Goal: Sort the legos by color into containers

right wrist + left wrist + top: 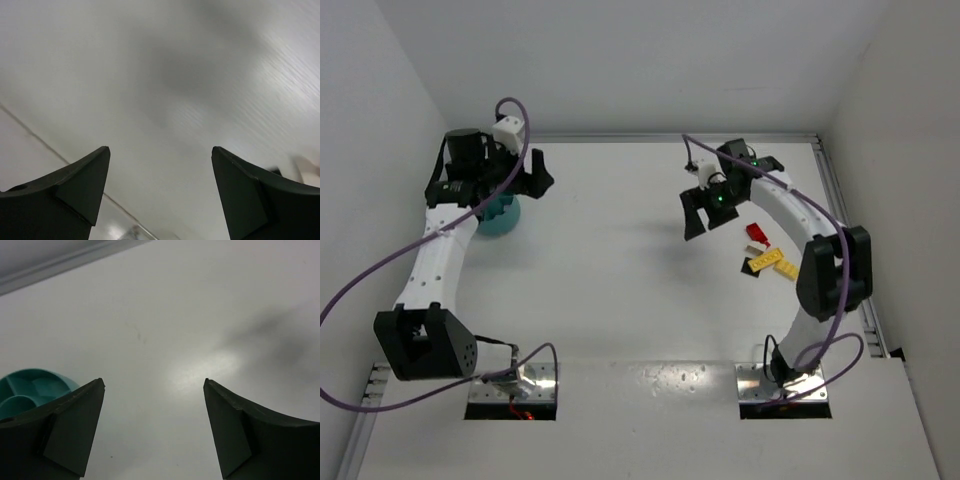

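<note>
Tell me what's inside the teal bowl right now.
The left wrist view shows part of the teal bowl: inner walls and bare compartments with nothing visible in them. A finger of the left gripper covers the rest, and overhead the left arm hides most of it.

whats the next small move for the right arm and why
Probably move the right gripper over the legos and lower onto one brick: its jaws are open and empty, the bricks lie loose beside it, far from the teal bowl.
</note>
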